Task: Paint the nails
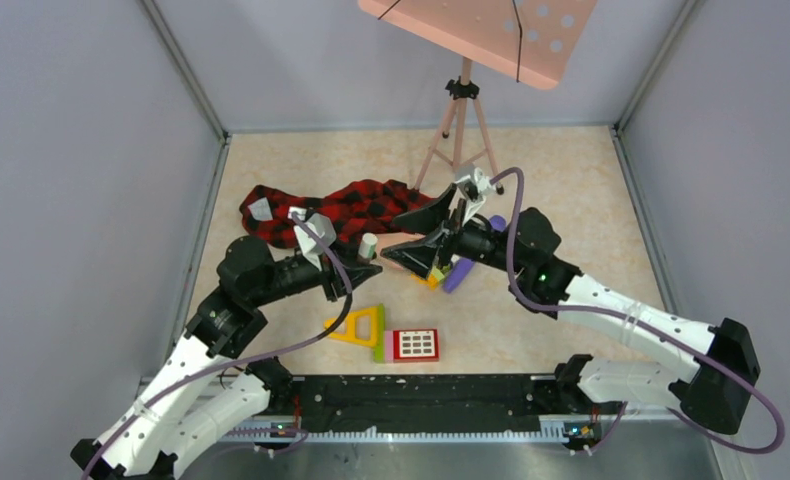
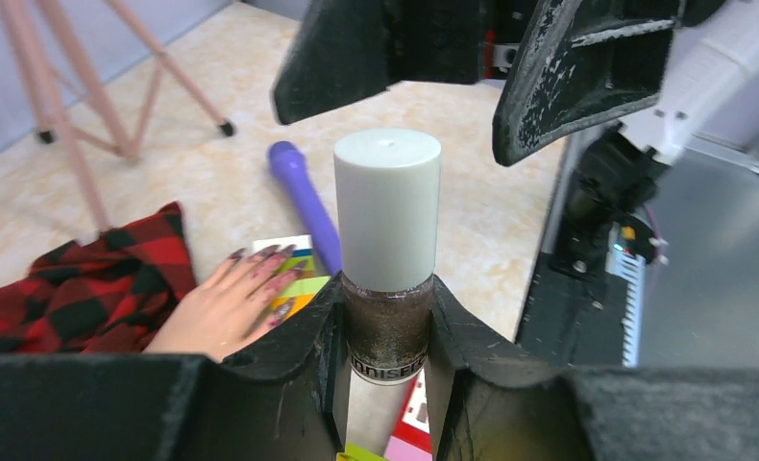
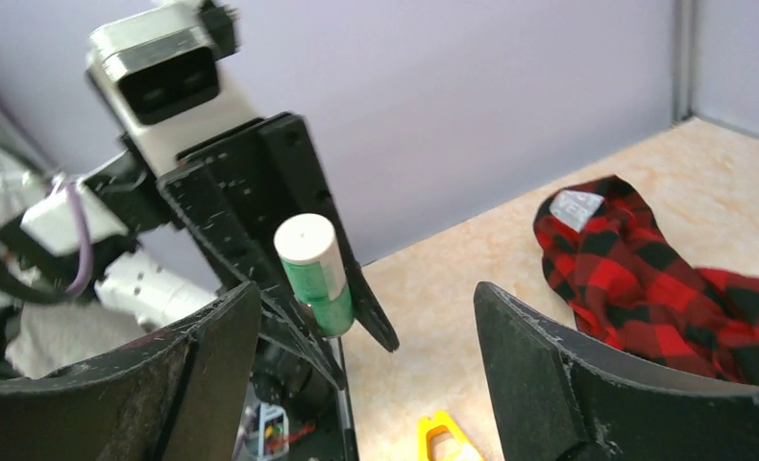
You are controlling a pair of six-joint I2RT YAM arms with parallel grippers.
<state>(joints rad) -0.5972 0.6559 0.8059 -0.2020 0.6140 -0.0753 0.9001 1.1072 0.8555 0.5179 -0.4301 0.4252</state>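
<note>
My left gripper (image 2: 387,309) is shut on the dark glass body of a small nail polish bottle (image 2: 387,327) and holds it upright; its pale cap (image 2: 387,206) is on. My right gripper (image 1: 418,237) is open just beyond the bottle (image 1: 368,245), with its fingers (image 2: 577,77) spread above and behind the cap and nothing between them. The flesh-coloured mannequin hand (image 2: 217,309) lies flat to the right of the bottle. Its dark purplish nails (image 2: 272,261) point toward a purple stick, and its red-and-black plaid sleeve (image 1: 341,210) trails back left.
A purple stick (image 1: 461,272) lies beside the hand on coloured cards. A yellow triangular toy (image 1: 359,325) and a red-and-white keypad toy (image 1: 415,344) sit near the front rail. A pink tripod stand (image 1: 461,110) rises at the back, and grey walls enclose the table.
</note>
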